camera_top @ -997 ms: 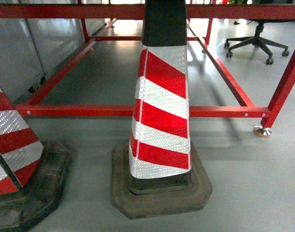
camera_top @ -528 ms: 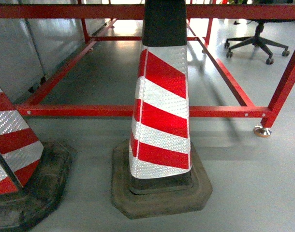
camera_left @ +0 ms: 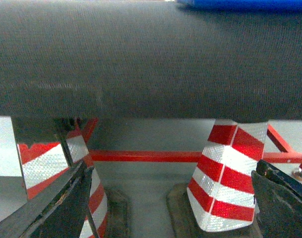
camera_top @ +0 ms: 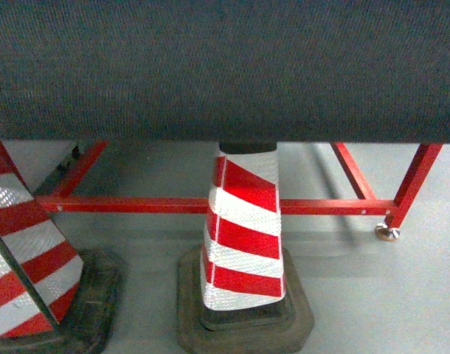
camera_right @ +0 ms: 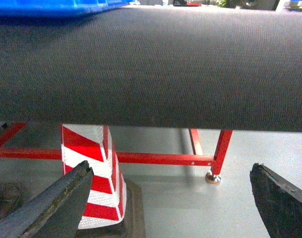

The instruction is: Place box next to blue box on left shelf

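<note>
Both hands wide open, holding nothing: left hand (camera_left: 166, 198) and right hand (camera_right: 171, 198) sit low before the dark fabric-covered bench (camera_top: 225, 66), fingers level with its front edge. The box (camera_right: 52, 7) shows only as a blue strip on the bench's far side; best to raise both arms over the edge before reaching in, I judge. Below: red frame (camera_top: 210, 205), striped cones (camera_top: 243, 228), grey floor.

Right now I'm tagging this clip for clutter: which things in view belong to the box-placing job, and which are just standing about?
Job:
- blue box, only an edge above the dark surface
- dark surface
- left gripper, open
- right gripper, open

Standing about:
- middle cone
- left cone
- red frame
</note>
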You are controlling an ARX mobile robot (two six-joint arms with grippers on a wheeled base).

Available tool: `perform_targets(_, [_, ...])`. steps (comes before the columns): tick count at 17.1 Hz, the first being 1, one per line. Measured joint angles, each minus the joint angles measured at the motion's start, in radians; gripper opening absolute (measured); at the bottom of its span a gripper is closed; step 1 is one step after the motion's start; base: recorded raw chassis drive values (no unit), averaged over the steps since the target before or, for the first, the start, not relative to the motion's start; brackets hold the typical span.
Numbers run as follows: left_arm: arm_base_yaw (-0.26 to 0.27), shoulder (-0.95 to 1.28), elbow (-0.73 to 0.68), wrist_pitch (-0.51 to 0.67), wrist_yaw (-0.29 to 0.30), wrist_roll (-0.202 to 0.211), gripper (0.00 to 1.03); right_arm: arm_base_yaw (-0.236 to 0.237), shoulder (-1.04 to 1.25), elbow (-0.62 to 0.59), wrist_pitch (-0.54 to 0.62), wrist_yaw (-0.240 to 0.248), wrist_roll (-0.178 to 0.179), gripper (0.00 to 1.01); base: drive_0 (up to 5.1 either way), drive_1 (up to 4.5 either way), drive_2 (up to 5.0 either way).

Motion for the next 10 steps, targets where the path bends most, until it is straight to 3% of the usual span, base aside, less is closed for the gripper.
perform_targets(10, [0.000, 0.000, 0.000, 0.001, 0.000, 0.000, 0.98, 0.000, 0.000, 0.000, -0.001, -0.001, -0.002, 0.98, 0.0, 0.00, 0.0])
